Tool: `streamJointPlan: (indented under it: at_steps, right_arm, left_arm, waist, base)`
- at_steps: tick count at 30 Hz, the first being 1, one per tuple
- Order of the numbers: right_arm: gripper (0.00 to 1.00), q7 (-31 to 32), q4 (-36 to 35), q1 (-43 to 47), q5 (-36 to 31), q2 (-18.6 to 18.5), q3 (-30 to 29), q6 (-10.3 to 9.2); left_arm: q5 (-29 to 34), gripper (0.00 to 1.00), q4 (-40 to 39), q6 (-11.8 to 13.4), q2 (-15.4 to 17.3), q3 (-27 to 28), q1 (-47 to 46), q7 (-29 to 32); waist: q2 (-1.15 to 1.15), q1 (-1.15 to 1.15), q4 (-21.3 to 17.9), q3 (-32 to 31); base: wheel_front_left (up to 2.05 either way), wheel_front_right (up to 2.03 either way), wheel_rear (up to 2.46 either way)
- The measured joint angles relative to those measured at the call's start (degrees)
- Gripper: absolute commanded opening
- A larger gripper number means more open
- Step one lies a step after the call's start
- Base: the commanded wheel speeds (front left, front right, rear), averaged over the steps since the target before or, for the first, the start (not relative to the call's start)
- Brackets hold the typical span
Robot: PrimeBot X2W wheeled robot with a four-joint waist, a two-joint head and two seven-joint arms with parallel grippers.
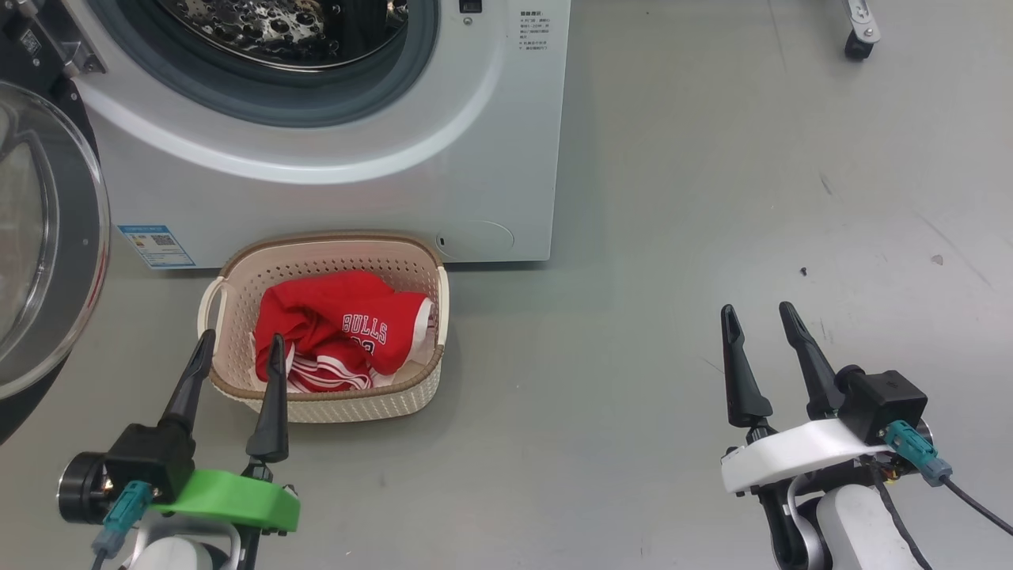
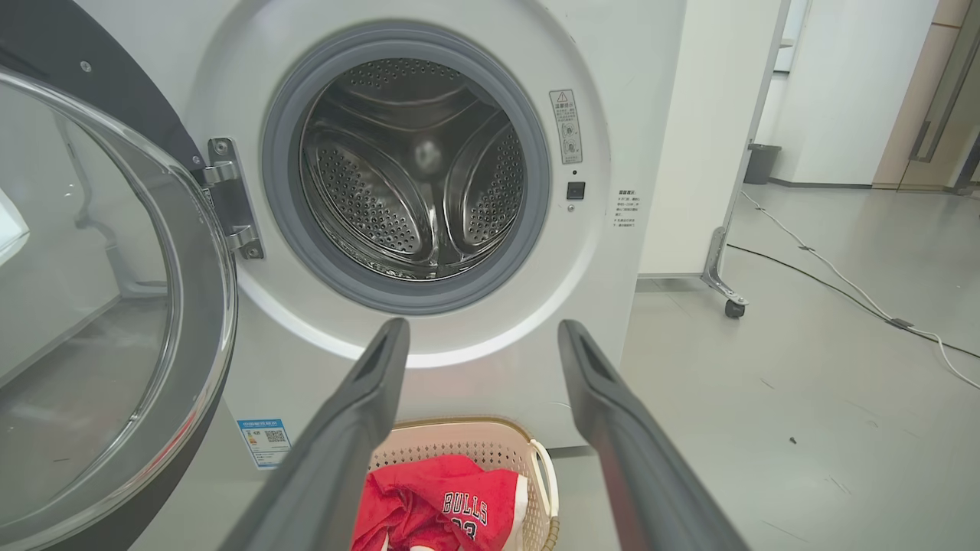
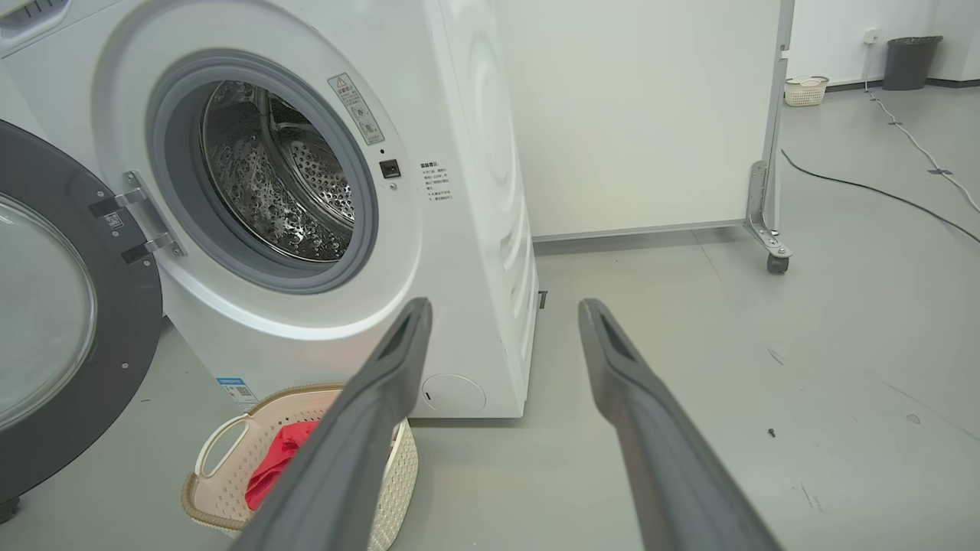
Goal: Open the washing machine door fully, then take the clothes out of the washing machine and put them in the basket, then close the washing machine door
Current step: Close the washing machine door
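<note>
The white washing machine [image 1: 332, 166] stands with its round door [image 1: 47, 237] swung wide open to the left; its steel drum [image 2: 413, 172] looks bare inside. The red "BULLS" clothes [image 1: 340, 332] lie in the cream basket [image 1: 237, 273] on the floor just in front of the machine. My left gripper [image 1: 241, 342] hangs open over the basket's near left rim, nothing between its fingers. My right gripper [image 1: 758, 314] is open too, well off to the right above bare floor. Both wrist views look along open fingers [image 2: 360, 413] [image 3: 383, 390] toward the machine.
Grey floor spreads to the right of the machine. A white panel on castor feet [image 3: 769, 256] stands behind and right of it, with cables [image 3: 880, 191] trailing across the floor, a dark bin [image 3: 911, 61] and a second small basket [image 3: 806, 89] far back.
</note>
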Motion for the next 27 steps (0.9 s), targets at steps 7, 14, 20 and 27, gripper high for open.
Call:
streamJointPlan:
  at_steps: [7, 14, 20, 27]
  right_arm:
    - [1.0, 0.0, 0.0, 0.0, 0.0, 0.0, 0.0, 0.0]
    - [1.0, 0.0, 0.0, 0.0, 0.0, 0.0, 0.1, 0.0]
    - [1.0, 0.0, 0.0, 0.0, 0.0, 0.0, -0.4, -0.03]
    - [1.0, 0.0, 0.1, 0.0, -0.3, 0.0, -0.4, -0.01]
  left_arm:
    - [0.0, 1.0, 0.1, 0.0, 0.0, 0.0, 0.0, 0.0]
    - [0.3, 1.0, 0.4, 0.0, 0.0, -0.2, 0.0, 0.0]
    - [0.4, 1.0, 0.9, 0.0, -0.1, -1.1, 0.0, 0.0]
    - [0.4, 1.0, 1.4, 0.0, -0.1, -2.0, 0.0, 0.0]
  waist:
    - [0.0, 0.0, 0.0, 0.2]
    - [0.0, 0.0, 0.1, 0.3]
    - [0.0, 0.0, 0.9, 0.3]
    - [0.0, 0.0, 3.0, 0.5]
  base:
    - [0.0, 0.0, 0.0]
    - [0.0, 0.0, 0.0]
    - [0.0, 0.0, 0.0]
    - [0.0, 0.0, 0.0]
